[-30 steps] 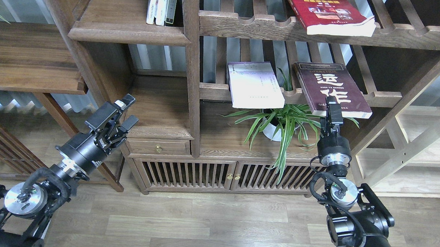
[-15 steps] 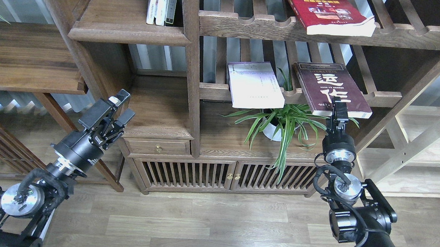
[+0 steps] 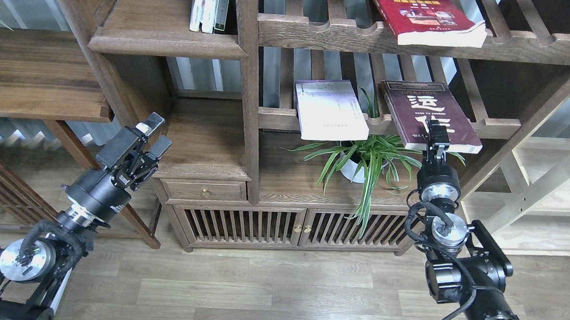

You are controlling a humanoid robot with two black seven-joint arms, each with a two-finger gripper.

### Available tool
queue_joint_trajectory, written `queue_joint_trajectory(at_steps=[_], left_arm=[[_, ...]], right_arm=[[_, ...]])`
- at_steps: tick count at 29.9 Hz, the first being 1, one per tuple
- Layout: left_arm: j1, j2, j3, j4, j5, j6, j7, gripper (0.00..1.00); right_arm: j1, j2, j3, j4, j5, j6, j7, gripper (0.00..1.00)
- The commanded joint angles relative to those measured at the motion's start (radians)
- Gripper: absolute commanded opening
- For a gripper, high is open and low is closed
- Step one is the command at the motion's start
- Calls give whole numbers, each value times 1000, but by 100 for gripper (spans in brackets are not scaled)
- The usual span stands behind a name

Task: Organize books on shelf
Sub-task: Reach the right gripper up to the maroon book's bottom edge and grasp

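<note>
The maroon book (image 3: 426, 108) with white characters lies tilted on a slatted rack at mid right. A pale white-lavender book (image 3: 329, 110) lies to its left on the same rack. The red book (image 3: 423, 17) rests on the upper slatted rack. The dark shelf (image 3: 167, 43) at upper left holds upright thin books (image 3: 210, 7). My right gripper (image 3: 438, 130) points up at the maroon book's lower edge, seen end-on, so its fingers cannot be told apart. My left gripper (image 3: 155, 134) hangs open and empty in front of the cabinet's left side, below the shelf.
A potted spider plant (image 3: 366, 161) stands under the rack, just left of my right arm. A drawer (image 3: 205, 191) and slatted cabinet doors (image 3: 272, 226) sit below. A pale rack (image 3: 543, 190) is at right, a dark side shelf (image 3: 38, 86) at left.
My right gripper has shifted right along the maroon book's lower edge. My left arm has drawn back to the left and a little up.
</note>
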Motion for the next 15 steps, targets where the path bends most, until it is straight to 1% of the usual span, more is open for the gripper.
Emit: queue_joint_trajectory(at_steps=[1,2,7,11,15], left_arm=[[0,0,0,0,0,0,0,100],[-1,0,0,0,0,0,0,99],[-1,0,0,-2,0,0,0,100],[0,0,-2,-2,0,0,0,100],[0,2,-2,-2,0,0,0,100]], right_arm=[[0,0,14,-10,-1,-7,19,57],[0,0,14,-12,-1,-13,24,53],[2,0,14,-15,-1,-51,24,41],[0,0,3,-15,-3,-76,24,36],[0,0,-8,-16,-7,-77,24,32]])
